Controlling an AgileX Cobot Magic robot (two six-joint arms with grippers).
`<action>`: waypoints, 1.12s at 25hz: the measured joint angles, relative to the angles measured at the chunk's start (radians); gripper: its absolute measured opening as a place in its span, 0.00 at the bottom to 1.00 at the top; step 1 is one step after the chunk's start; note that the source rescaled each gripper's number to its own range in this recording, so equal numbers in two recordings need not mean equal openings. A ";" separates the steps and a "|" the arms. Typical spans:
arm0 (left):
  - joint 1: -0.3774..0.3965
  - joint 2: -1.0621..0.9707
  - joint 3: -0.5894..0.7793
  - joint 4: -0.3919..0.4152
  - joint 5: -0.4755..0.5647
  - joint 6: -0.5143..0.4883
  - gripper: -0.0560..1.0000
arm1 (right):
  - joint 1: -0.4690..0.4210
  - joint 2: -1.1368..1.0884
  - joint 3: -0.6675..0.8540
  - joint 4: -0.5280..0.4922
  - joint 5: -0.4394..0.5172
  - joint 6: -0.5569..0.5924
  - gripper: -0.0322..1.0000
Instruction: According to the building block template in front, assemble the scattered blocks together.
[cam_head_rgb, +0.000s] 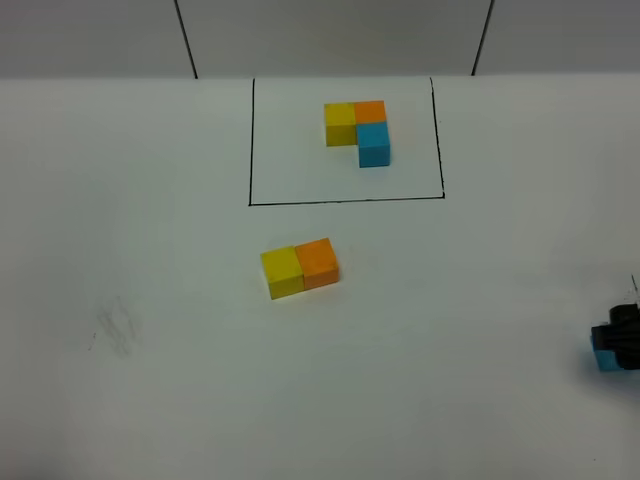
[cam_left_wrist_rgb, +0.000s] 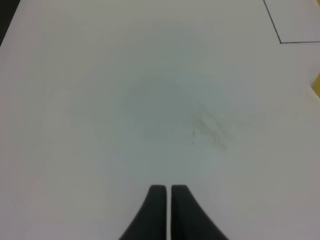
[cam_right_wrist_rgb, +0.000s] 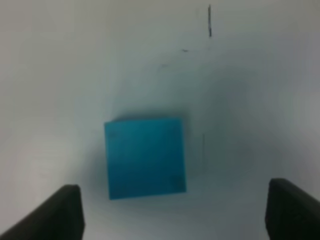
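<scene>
The template (cam_head_rgb: 357, 128) is a joined L of yellow, orange and blue cubes inside a black-outlined rectangle at the back. A loose yellow cube (cam_head_rgb: 283, 272) and a loose orange cube (cam_head_rgb: 318, 262) lie side by side, touching, in the middle of the table. The loose light blue cube (cam_head_rgb: 604, 356) lies at the far right edge, partly hidden by my right gripper (cam_head_rgb: 625, 340). In the right wrist view that gripper (cam_right_wrist_rgb: 175, 210) is open, with the blue cube (cam_right_wrist_rgb: 145, 157) between its spread fingers. My left gripper (cam_left_wrist_rgb: 166, 192) is shut and empty over bare table.
A faint grey smudge (cam_head_rgb: 115, 328) marks the white table (cam_head_rgb: 180, 380) at the left; it also shows in the left wrist view (cam_left_wrist_rgb: 212, 129). A corner of the rectangle's outline (cam_left_wrist_rgb: 280, 42) and a sliver of yellow (cam_left_wrist_rgb: 316, 85) show in that view.
</scene>
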 joint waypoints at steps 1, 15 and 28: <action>0.000 0.000 0.000 0.000 0.000 0.000 0.05 | -0.001 0.027 0.000 -0.001 -0.013 0.000 0.83; 0.000 0.000 0.000 0.000 0.000 0.000 0.05 | -0.001 0.347 -0.004 -0.017 -0.240 0.002 0.83; 0.000 0.000 0.000 0.000 0.000 0.000 0.05 | -0.001 0.396 -0.014 -0.018 -0.336 0.007 0.52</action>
